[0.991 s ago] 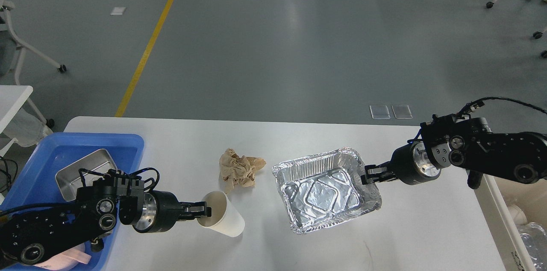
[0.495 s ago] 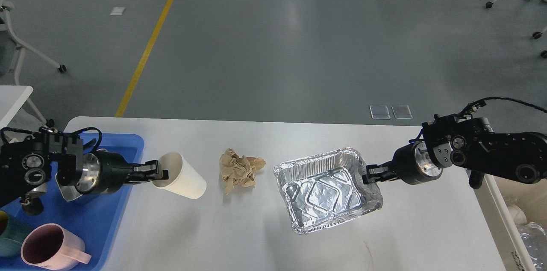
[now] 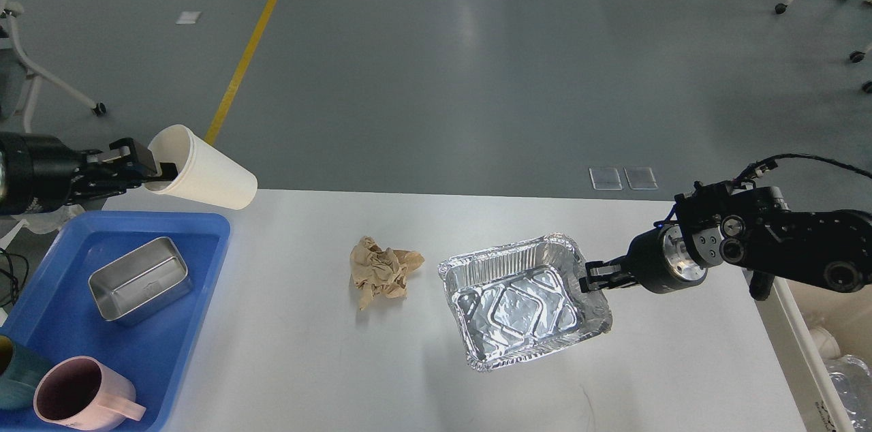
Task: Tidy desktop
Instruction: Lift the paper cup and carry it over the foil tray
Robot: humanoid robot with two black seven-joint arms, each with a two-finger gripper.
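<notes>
Grey floor behind, white desktop (image 3: 286,350) in front of you. Left gripper (image 3: 146,170) pinches the paper cup (image 3: 204,176) rim, held above the far-left corner by the blue tray (image 3: 204,227). Right gripper (image 3: 591,279) clamps the foil tray (image 3: 521,302) rim. Crumpled napkin (image 3: 381,268) sits between, nearer the right arm.

The white counter (image 3: 306,364) has rounded corners and a smooth, slightly glossy top. A blue tray (image 3: 204,268) sits at its left edge, a crumpled brown paper wad (image 3: 381,270) lies near the middle, and a foil pan (image 3: 524,302) is held up just right of the wad.
</notes>
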